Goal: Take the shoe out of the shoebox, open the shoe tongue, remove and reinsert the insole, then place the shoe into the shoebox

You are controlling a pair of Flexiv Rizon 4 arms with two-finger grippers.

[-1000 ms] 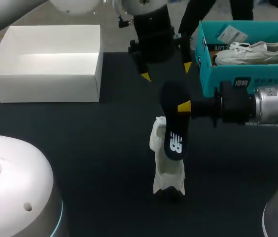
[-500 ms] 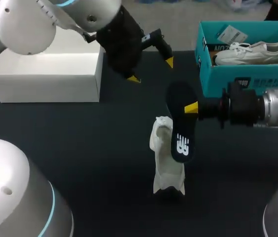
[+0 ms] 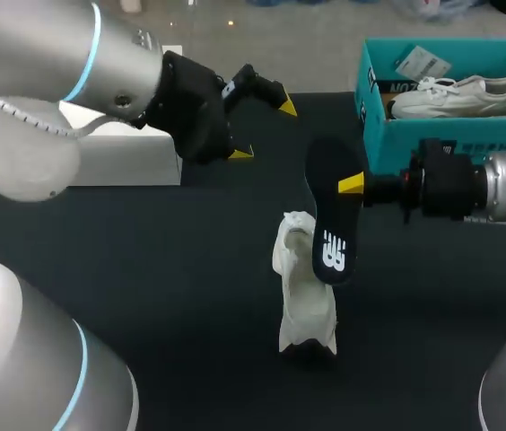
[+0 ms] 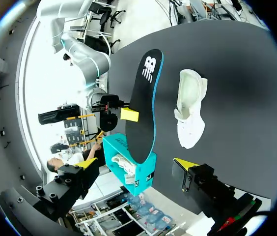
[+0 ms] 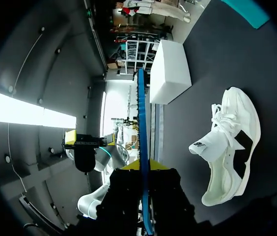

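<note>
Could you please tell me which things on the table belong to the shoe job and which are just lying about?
Job: loose white sneaker; black foam insole, held in the right gripper; probably the teal cardboard shoebox.
Lying about: second white sneaker inside that shoebox; probably the white cardboard box.

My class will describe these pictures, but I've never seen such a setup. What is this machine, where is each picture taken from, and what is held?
It is a robot with two arms at a black table. One picture looks down from above; the two round ones come from cameras on each wrist. The right gripper pinches a dark blue foam insole between its yellow-tipped fingers, near a white lace-up sneaker. The left gripper is open and empty. A teal cardboard shoebox holds a second white shoe; a plain white box stands opposite.
</note>
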